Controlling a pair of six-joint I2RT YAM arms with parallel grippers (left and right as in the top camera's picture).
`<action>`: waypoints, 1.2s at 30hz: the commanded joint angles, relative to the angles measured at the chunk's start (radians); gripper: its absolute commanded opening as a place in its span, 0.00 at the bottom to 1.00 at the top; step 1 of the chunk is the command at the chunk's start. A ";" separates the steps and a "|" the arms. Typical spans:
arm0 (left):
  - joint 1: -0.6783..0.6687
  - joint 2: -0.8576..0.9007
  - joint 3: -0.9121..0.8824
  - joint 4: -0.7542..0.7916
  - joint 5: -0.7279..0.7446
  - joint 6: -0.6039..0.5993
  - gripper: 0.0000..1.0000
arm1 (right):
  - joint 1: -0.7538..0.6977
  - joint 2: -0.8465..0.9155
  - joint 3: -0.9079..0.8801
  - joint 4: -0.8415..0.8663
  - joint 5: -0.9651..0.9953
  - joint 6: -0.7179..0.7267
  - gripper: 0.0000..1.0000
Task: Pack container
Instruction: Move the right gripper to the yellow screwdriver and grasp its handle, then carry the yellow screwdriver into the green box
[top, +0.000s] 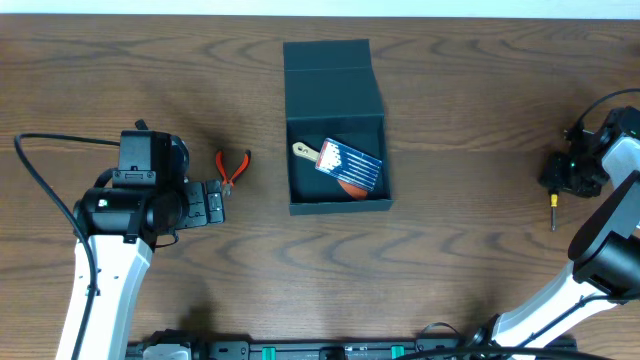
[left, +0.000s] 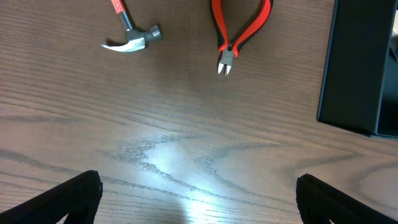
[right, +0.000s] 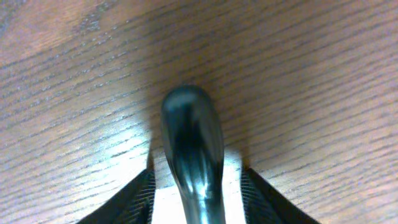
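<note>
The container (top: 336, 120) is a dark teal-grey box, open, with its flap lid laid back toward the far edge. Inside lie a blue packet (top: 352, 165), a wooden-handled tool (top: 305, 151) and something orange. Its wall shows at the right of the left wrist view (left: 357, 68). My left gripper (top: 215, 203) is open and empty over bare table (left: 199, 179), just short of the red pliers (top: 232, 168) (left: 239, 34). My right gripper (top: 567, 178) is open, its fingers (right: 198, 175) on either side of a dark screwdriver handle (right: 191, 137), with gaps on both sides.
A hammer (left: 132, 38) with a red handle lies left of the pliers in the left wrist view; my left arm hides it from overhead. The screwdriver's shaft (top: 554, 212) sticks out below my right gripper near the table's right edge.
</note>
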 joint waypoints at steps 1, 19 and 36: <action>-0.001 -0.006 0.018 -0.006 -0.001 0.008 0.99 | 0.006 0.060 -0.024 -0.011 -0.027 0.011 0.31; -0.001 -0.006 0.018 -0.006 -0.001 0.008 0.98 | 0.006 0.060 -0.024 -0.013 -0.027 0.030 0.01; -0.001 -0.006 0.018 -0.006 -0.001 0.008 0.99 | 0.111 -0.095 -0.003 -0.081 -0.030 0.032 0.01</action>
